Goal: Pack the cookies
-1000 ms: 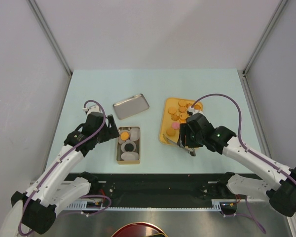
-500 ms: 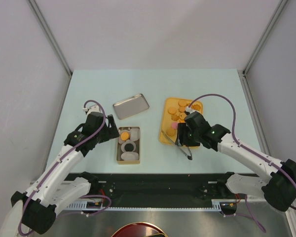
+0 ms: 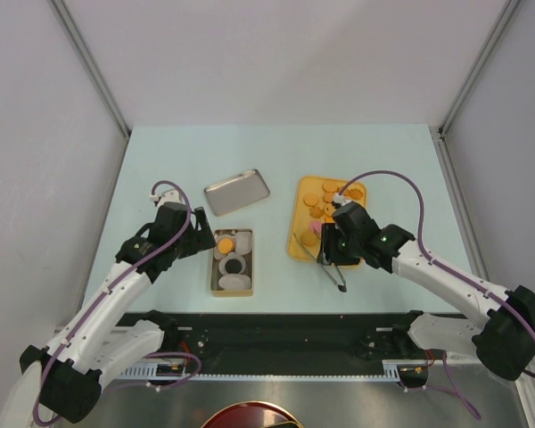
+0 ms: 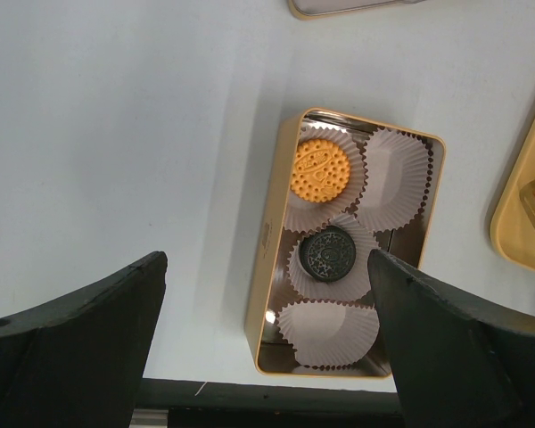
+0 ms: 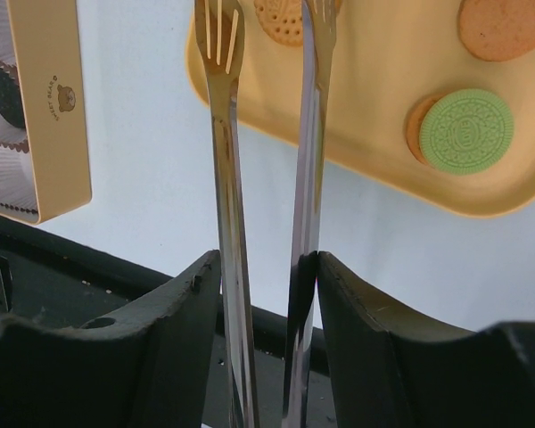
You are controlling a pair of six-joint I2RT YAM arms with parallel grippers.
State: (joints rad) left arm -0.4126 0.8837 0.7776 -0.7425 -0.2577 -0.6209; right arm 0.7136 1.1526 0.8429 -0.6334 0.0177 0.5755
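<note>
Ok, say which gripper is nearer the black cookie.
Left. The left gripper hangs beside the tin with the black cookie; the right gripper holds tongs by the yellow tray.

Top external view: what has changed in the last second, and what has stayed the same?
The right gripper, shut on the tongs, moved slightly to the left, and its arm swung in toward the middle. The tong tips now reach over the near edge of the yellow tray. Nothing was picked up or released. The left gripper, the tin and the cookies stayed put.
</note>
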